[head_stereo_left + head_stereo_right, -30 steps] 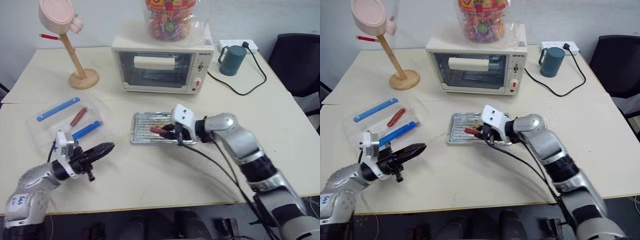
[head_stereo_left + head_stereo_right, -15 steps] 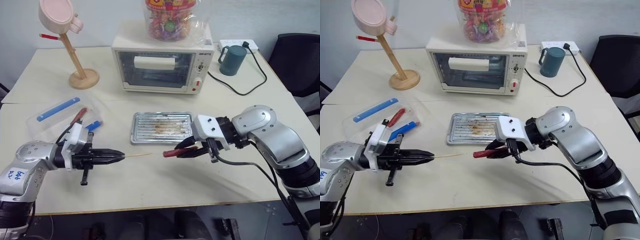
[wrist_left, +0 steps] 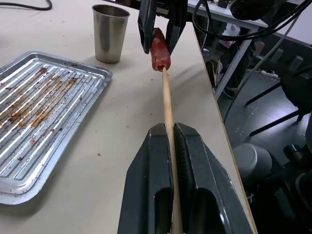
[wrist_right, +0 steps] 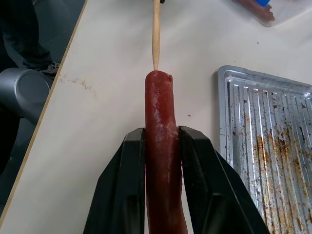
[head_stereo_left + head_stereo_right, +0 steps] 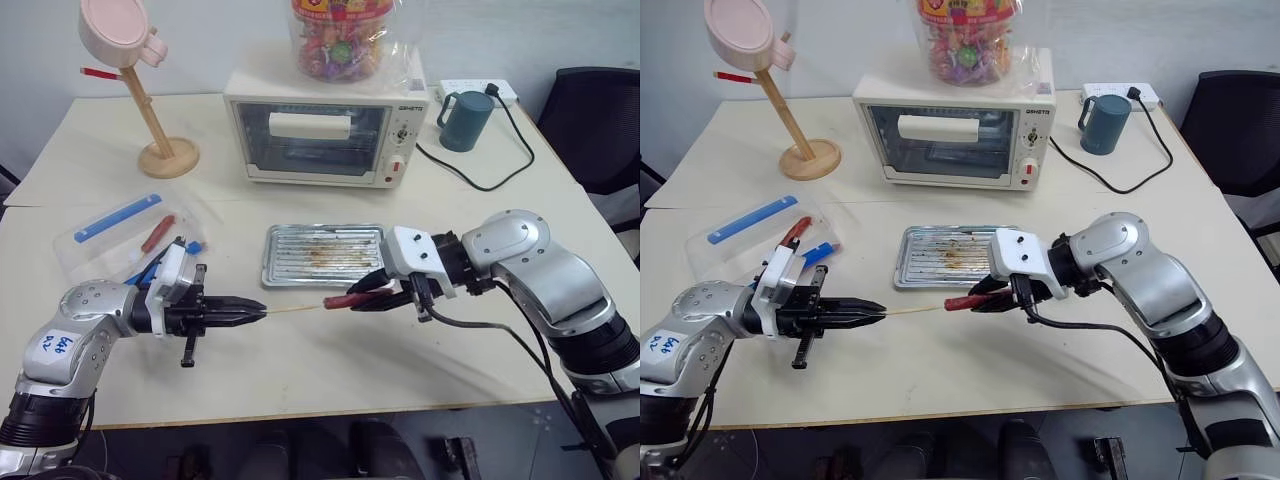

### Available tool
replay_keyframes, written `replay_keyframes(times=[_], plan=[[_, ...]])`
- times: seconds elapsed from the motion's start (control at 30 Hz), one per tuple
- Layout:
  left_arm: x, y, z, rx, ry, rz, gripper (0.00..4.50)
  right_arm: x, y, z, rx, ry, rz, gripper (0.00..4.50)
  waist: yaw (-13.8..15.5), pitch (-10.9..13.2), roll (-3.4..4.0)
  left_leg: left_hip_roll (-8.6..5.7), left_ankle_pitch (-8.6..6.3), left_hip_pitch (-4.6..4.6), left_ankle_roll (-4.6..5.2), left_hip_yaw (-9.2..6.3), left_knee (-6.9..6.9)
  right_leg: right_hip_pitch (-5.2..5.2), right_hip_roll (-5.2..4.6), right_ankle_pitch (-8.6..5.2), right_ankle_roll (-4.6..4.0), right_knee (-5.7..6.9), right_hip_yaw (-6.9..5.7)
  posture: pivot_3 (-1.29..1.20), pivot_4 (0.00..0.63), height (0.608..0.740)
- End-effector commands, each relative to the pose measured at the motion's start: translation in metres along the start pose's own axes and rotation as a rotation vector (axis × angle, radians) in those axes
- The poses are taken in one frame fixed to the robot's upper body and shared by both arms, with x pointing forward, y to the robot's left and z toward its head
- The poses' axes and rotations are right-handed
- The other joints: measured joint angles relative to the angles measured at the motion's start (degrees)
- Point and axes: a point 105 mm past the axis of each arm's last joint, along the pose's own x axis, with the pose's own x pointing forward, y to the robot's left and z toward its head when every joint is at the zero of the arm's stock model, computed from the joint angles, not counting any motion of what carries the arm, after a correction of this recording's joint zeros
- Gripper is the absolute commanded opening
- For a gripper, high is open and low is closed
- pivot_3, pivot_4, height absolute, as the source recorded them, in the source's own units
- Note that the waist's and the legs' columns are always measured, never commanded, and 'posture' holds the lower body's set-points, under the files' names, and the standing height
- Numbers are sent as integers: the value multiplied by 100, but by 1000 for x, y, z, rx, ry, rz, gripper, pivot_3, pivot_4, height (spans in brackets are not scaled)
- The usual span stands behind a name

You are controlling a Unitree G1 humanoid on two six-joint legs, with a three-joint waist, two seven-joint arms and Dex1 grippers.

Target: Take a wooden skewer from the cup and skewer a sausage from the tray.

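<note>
Holding the wooden skewer (image 5: 292,309) level, the left gripper (image 5: 258,309) sits lower left of centre in the head view, fingers pinched tight on the stick, which runs along the groove betw. them in the left wrist view. The right gripper (image 5: 368,295), just right of centre, is clamped narrow on the sausage (image 5: 340,300), whose free end points left toward the skewer tip; tip & sausage end meet or nearly so, and whether it has pierced can't be told. Both hang over bare table (image 5: 330,360) just below the tray (image 5: 322,253), which lies mid-frame w/ brown grease marks on its ribs. The cup (image 3: 110,33) stands past the tray's far corner in the left wrist view, near the table edge. Only the skewer and sausage sit betw. the two grippers. Other things: clear plastic box (image 5: 125,236) w/ blue bars and a red sausage at left; white toaster oven (image 5: 322,128) top centre w/ a bag of sweets (image 5: 340,38) on it; pink mug (image 5: 114,32) on a wooden stand (image 5: 160,135) upper left; teal mug (image 5: 463,120) & power strip (image 5: 475,91) upper right; black chair (image 5: 595,125) at far right.
</note>
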Motion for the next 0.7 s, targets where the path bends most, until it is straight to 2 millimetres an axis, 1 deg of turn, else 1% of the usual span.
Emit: replay_keyframes(times=[0.03,0.3,0.5,0.63,0.7], plan=[[3,-1,6,37,-1,-7,0,0,-1,11,-46,-13,-5,1044,2,0,0,0,0,0,0,0,0,0,0,0,0,0,0,0,150,740],[3,0,6,41,-5,-3,0,1,2,11,-44,-13,7,1044,0,0,0,0,0,0,0,0,1,0,0,0,0,1,0,0,150,740],[-1,2,5,35,2,10,0,-2,3,6,-32,-1,4,1044,2,0,0,0,0,0,0,0,1,0,0,0,0,1,0,0,150,740],[-2,4,4,29,-1,27,0,-2,4,1,-8,11,-4,1044,4,0,0,0,0,0,0,0,2,0,0,0,0,2,-1,0,150,740],[-6,3,0,15,2,45,0,-3,7,-8,49,20,-30,1044,7,0,0,0,0,0,0,0,3,0,0,0,0,2,-1,0,150,740]])
